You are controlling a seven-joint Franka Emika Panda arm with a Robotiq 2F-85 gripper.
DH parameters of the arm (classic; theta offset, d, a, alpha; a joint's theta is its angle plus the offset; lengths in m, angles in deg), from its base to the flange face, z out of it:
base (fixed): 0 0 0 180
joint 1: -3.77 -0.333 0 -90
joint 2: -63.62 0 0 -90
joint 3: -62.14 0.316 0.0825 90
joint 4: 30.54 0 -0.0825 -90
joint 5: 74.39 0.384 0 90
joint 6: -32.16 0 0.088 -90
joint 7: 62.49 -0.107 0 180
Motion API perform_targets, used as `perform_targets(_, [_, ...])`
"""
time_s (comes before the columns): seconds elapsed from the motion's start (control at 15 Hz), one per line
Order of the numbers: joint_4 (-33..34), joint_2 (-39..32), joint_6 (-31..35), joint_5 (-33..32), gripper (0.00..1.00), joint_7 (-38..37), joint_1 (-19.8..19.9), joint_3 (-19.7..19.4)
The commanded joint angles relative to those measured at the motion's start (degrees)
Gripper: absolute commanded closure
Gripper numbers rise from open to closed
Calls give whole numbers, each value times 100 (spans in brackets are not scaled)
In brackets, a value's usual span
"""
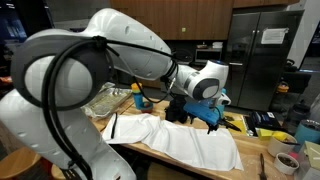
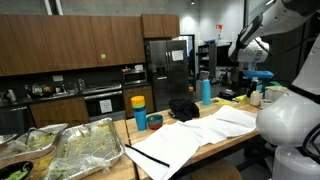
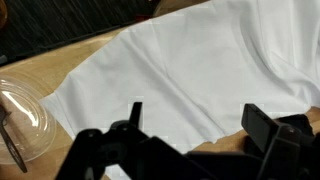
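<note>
A white cloth (image 3: 200, 65) lies spread on the wooden counter (image 3: 80, 62); it also shows in both exterior views (image 1: 195, 143) (image 2: 185, 140). My gripper (image 3: 198, 120) hovers above the cloth's edge, open and empty, with its two black fingers wide apart. In an exterior view the gripper (image 1: 208, 112) hangs over the far end of the cloth. A clear plastic lid (image 3: 22, 120) lies at the left of the wrist view.
A yellow and blue cup (image 2: 139, 110) and a black object (image 2: 184, 109) stand behind the cloth. Foil trays (image 2: 70, 148) with food lie at one end of the counter. A blue bottle (image 2: 206, 91) stands further along. A dark grey fridge (image 2: 166, 70) stands behind.
</note>
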Motion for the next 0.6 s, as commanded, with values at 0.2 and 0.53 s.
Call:
perform_targets(0.2, [481,-791,472,61,0,310,116,50])
perform_targets(0.53, [664,-1127,579,45,0,508,213,62])
